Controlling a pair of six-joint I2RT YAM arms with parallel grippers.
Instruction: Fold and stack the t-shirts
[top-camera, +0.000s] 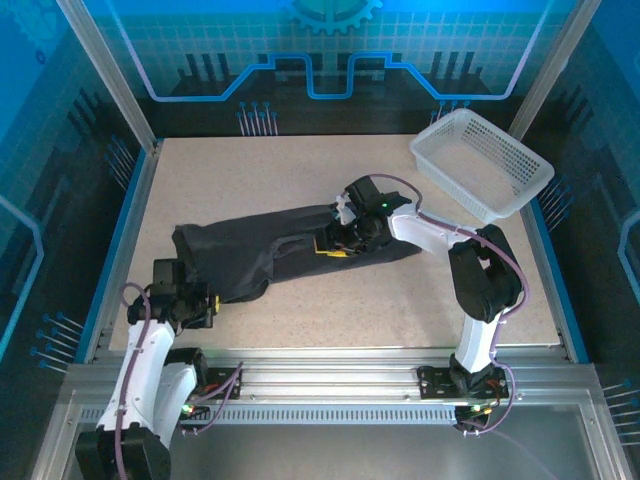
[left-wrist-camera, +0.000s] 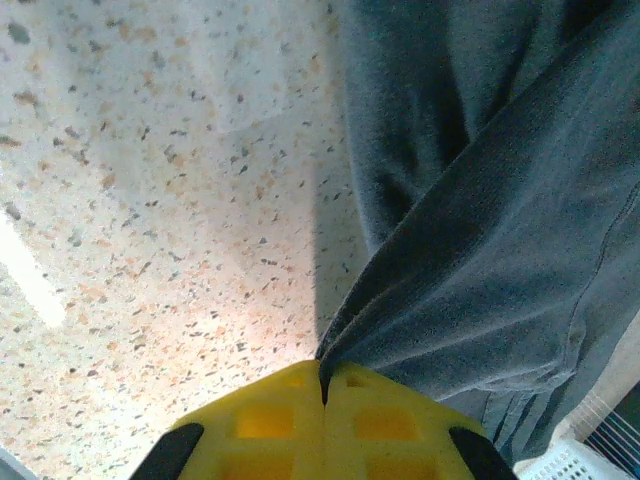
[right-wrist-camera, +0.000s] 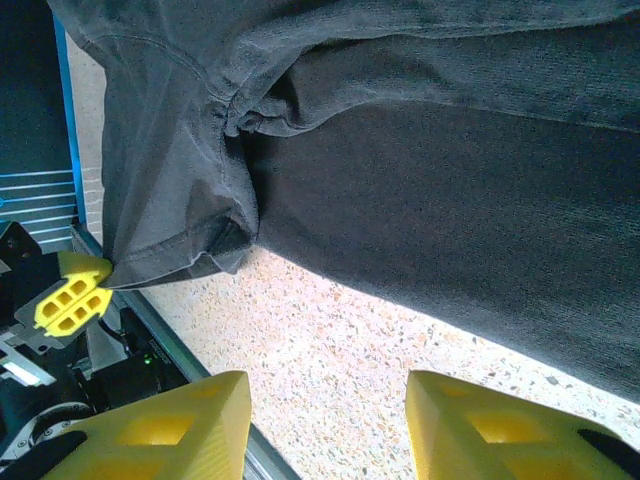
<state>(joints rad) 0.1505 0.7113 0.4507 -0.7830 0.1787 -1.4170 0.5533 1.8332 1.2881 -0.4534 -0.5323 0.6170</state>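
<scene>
**Left end effector pinching a t-shirt hem, fold not yet formed**

The left end effector (left-wrist-camera: 322, 385) has its yellow fingers pressed together on a hem edge of the t-shirt (left-wrist-camera: 480, 230), and the cloth fans up and away from the pinch. The right wrist view shows the same grip at the garment's near-left corner, by the front rail. The right end effector (right-wrist-camera: 328, 390) is spread, with bare speckled worktop (left-wrist-camera: 150, 220) between its fingers and nothing held. It hangs over the middle of the shirt, well above the cloth.

From above, the dark grey t-shirt lies as a long, rumpled band running diagonally across the centre of the worktop. A white lattice basket (top-camera: 460, 190) sits well apart at the far right corner.

Progress, as a judgement: early. No clean fold is visible, no folded pile is in sight, and only this one shirt can be made out. Flattening, folding and stacking all remain.

No brand, label or legible writing appears on the shirt, basket or arms.
</scene>
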